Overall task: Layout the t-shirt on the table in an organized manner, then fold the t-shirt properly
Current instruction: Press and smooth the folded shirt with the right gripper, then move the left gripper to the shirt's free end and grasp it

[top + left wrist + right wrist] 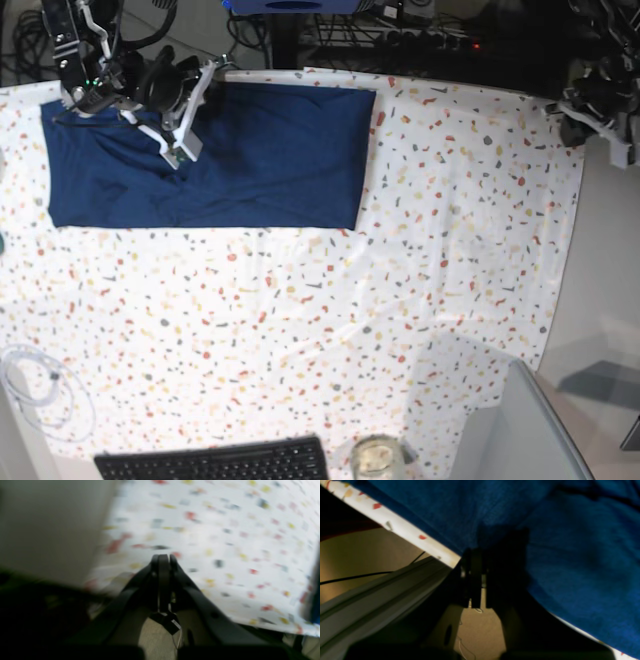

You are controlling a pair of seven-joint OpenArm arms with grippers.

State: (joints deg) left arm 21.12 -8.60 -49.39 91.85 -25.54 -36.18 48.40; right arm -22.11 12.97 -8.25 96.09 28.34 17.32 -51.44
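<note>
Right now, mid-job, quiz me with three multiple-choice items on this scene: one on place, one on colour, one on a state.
1. Where on the table does the t-shirt lie in the base view?
A. upper left
B. centre
C. lower right
2. What colour is the t-shirt?
A. red
B. navy blue
C. white
3. How is the left gripper?
A. wide open
B. shut on the t-shirt
C. shut, empty

Answers: 1 A, it fills the upper-left corner; 2 B, plain dark blue knit; 3 C, tips together over bare speckled cloth.
</note>
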